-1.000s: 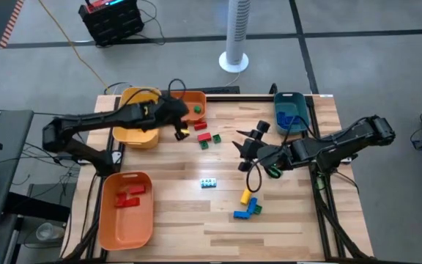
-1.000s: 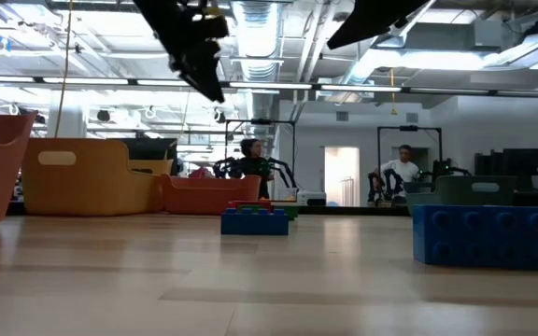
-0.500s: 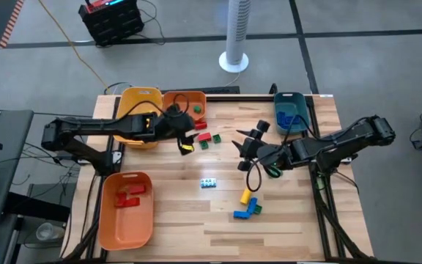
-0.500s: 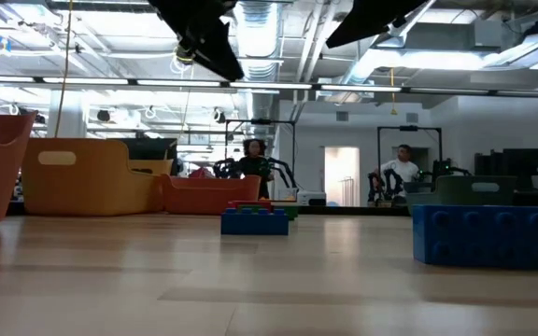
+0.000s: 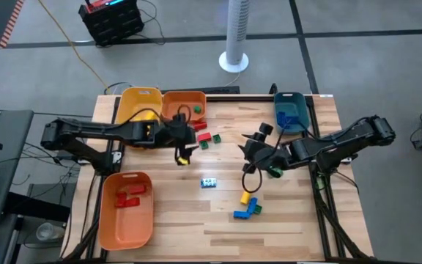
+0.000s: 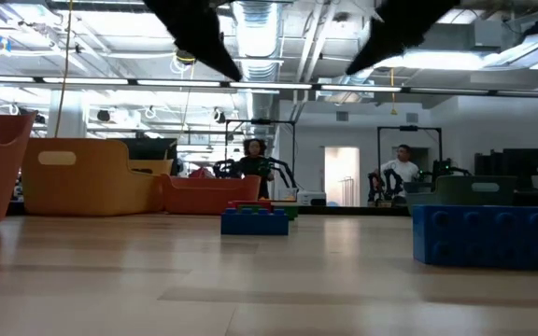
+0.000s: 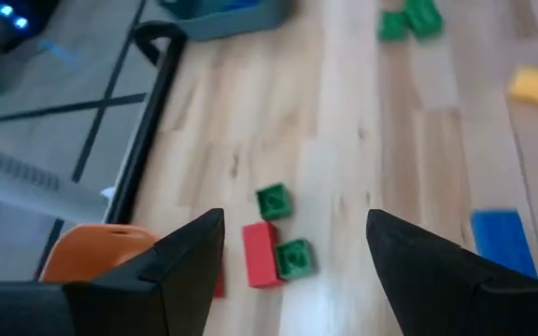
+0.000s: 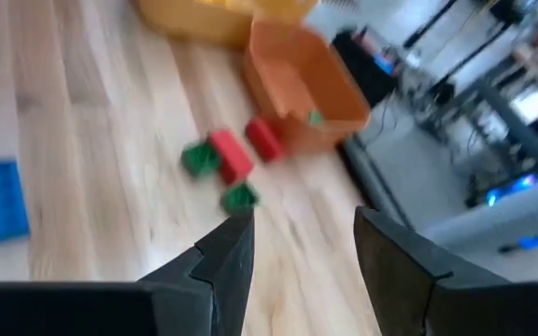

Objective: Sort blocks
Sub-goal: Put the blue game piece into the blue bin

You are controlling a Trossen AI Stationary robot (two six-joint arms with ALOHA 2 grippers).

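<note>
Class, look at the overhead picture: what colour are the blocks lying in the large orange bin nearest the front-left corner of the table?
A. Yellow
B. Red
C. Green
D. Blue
B: in the high view the orange bin holds only red blocks.

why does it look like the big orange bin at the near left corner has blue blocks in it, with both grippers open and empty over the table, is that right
Not quite: the blocks in the big orange bin are red, not blue, as the high view shows. The rest holds: the left gripper and right gripper are both open and empty over the table.
</note>
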